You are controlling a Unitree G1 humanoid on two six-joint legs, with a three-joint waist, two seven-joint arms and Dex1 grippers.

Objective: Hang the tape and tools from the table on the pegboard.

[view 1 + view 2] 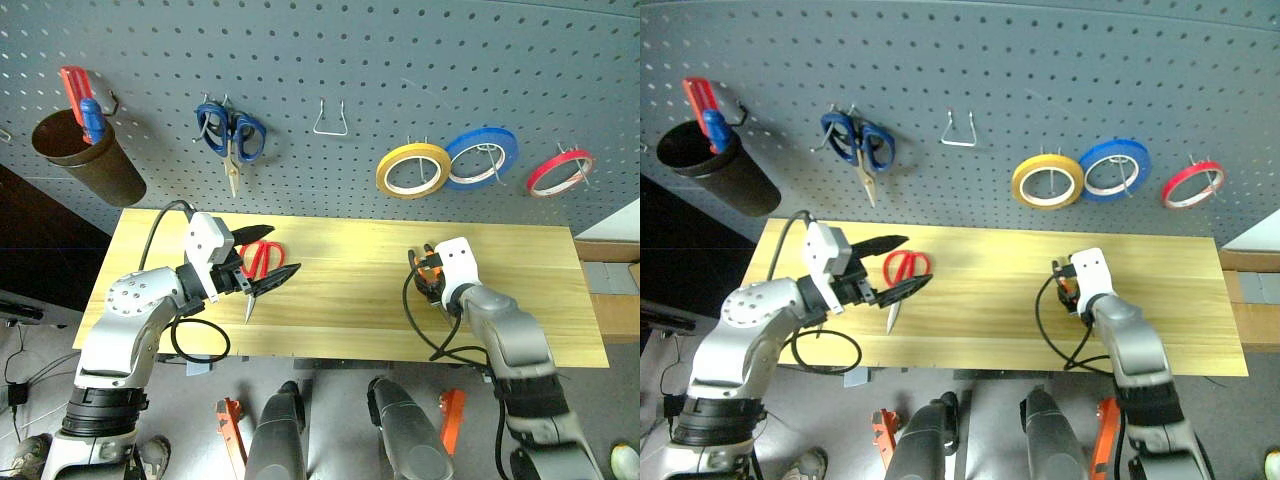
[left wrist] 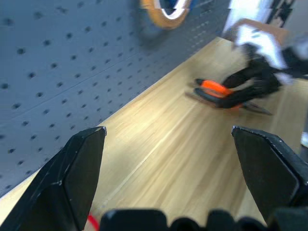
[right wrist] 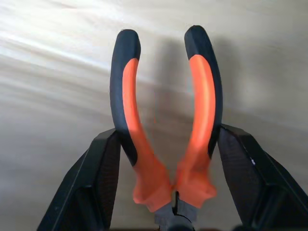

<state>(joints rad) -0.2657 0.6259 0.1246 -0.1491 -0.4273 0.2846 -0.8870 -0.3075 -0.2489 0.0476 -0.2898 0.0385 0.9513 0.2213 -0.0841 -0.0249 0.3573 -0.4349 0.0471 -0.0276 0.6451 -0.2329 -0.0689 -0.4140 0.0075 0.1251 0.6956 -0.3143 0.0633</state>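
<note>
**Pliers in the jaws, now it has to get them onto a hook**

The pliers (image 3: 166,144) sit between the right gripper (image 1: 432,275)'s two black fingers (image 3: 94,185), which press on the outsides of the orange-and-black handles just above the pivot, so it's grasping them. The handles splay away from the wrist, and the whole thing is over the table (image 1: 350,340) toward its right end, roughly midway between the front and back edges.

To do this well, the robot should probably lift straight up before swinging toward the pegboard (image 1: 330,60), since a grip this low on the handles could let them pivot. The bare wire hook (image 1: 330,118) looks like the obvious target; the gap between the handles should slip over it.

The red-handled scissors (image 1: 262,258) lie near the table's left end, closer to the back edge, right by the left gripper (image 1: 262,256), whose fingers are spread wide and empty.

The yellow tape (image 1: 412,169) already hangs on the board.
</note>
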